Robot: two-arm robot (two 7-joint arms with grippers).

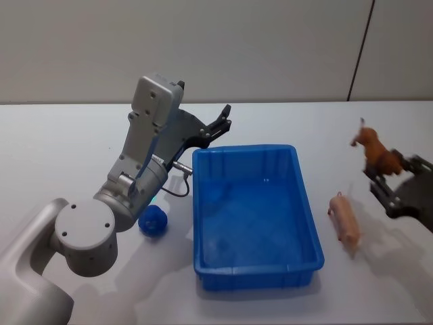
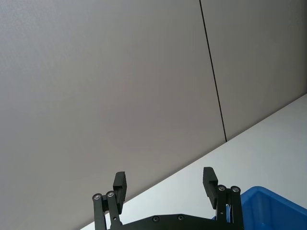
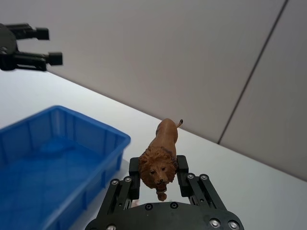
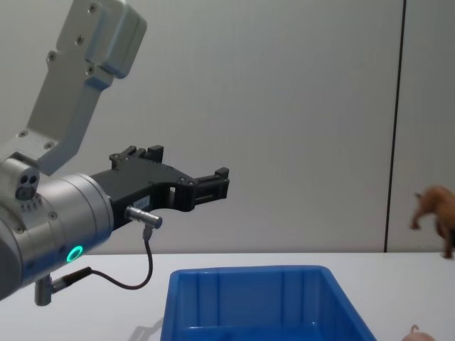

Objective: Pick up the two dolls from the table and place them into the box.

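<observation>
Presently the right gripper (image 3: 158, 168) is noted closed on the orange-brown lion doll (image 3: 161, 155); the body is clamped between the two fingers, with the head turned back toward the wrist and the tail pointing away from it; doll and gripper are held clear above the table (image 1: 67, 145). The pale pink doll (image 1: 345, 221) is seen lying on the table below this gripper and to its left, between it and the box (image 1: 257, 279); the doll is close to the box's right wall but apart from it. The left gripper (image 1: 227, 116) is recorded open, its fingers spread with nothing between them; it is held raised at the box's far left corner, the box lying below it and to its right. A blue ball (image 1: 153, 221) is noted on the table beside the left arm, just left of the box.
</observation>
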